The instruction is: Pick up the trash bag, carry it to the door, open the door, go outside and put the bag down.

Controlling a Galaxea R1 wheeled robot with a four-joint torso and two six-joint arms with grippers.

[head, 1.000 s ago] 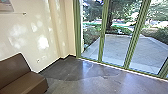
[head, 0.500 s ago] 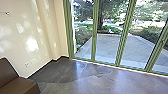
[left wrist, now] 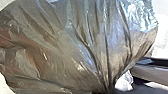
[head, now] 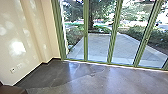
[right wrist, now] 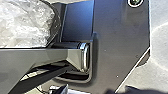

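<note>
The trash bag (left wrist: 62,50), thin, shiny and translucent, looms large in the left wrist view. Its folds draw together into a tight gather, where my left gripper (left wrist: 108,90) is shut on it. A pale, crumpled part of the bag (right wrist: 25,25) also shows in the right wrist view, beside the robot's own jointed bar and dark plate. In the head view, tall glass door panels (head: 98,47) with green frames stand ahead across the floor. I cannot make out how the right gripper stands.
A cream wall (head: 22,37) runs along the left, with the corner of a brown bench (head: 12,90) low beside it. Polished concrete floor (head: 82,80) stretches up to the glass. Beyond it lie a paved yard (head: 100,46), bushes (head: 156,36) and trees.
The head camera has turned to the right, bringing more of the glass panels into view on the right. Only a corner of the bench still shows at the lower left.
</note>
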